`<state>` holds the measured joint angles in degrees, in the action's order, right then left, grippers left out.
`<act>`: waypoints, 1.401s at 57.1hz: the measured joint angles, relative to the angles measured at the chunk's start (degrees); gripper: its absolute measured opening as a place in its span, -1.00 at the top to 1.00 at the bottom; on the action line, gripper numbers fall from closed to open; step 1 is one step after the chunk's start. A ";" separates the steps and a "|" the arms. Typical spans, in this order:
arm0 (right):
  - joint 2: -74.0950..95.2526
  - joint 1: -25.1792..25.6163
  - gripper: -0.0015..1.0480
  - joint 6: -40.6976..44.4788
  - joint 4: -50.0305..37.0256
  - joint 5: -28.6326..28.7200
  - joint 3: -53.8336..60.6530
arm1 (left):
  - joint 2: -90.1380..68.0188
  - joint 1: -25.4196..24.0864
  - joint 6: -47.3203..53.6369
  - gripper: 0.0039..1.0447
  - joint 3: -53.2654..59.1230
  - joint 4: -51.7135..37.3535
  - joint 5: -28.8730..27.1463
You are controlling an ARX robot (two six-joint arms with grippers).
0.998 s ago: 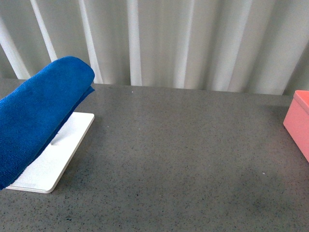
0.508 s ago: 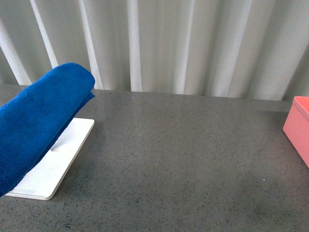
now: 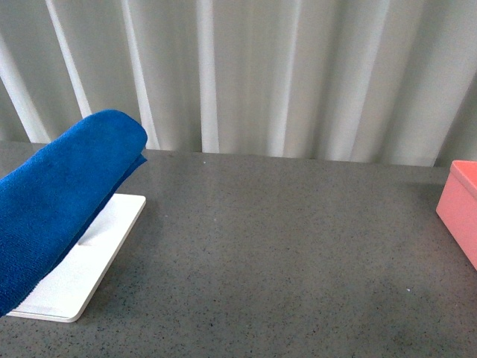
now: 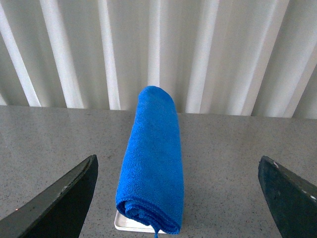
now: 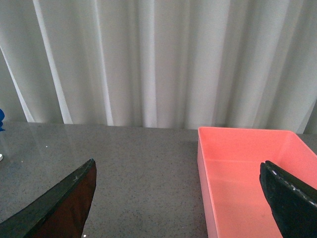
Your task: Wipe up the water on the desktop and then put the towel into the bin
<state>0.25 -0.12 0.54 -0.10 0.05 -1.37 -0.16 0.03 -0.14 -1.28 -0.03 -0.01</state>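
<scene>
In the front view the towel (image 3: 59, 194), rolled up, lies tilted over a white tray (image 3: 97, 246) at the left of the desktop (image 3: 283, 246). The bin (image 3: 460, 209) stands well apart at the right edge, and a pale curtain (image 3: 283, 74) hangs behind. In the left wrist view the left gripper (image 4: 177, 161) has its jaws spread wide, holding nothing. The towel roll lies ahead, between the two dark fingers (image 4: 64, 198) and apart from both, with its near end on the tray. In the right wrist view the right gripper (image 5: 177, 165) is likewise spread wide and grips nothing above the desktop. The bin is just ahead near one finger (image 5: 292, 198).
</scene>
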 joint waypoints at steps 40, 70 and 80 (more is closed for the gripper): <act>-0.04 0.04 -0.86 0.02 0.00 0.02 0.00 | -60.17 1.90 3.80 -0.88 -37.57 -7.45 19.87; -0.04 0.04 -0.86 0.00 0.00 0.02 0.00 | -94.88 11.26 23.87 -0.88 -62.69 -0.37 3.91; -0.02 0.04 -0.86 0.00 0.00 0.02 0.00 | -104.19 11.19 23.43 -0.88 -68.81 -0.15 -3.54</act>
<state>0.23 -0.08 0.54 -0.10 0.08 -1.37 -104.36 11.22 23.29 -70.08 -0.19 -3.55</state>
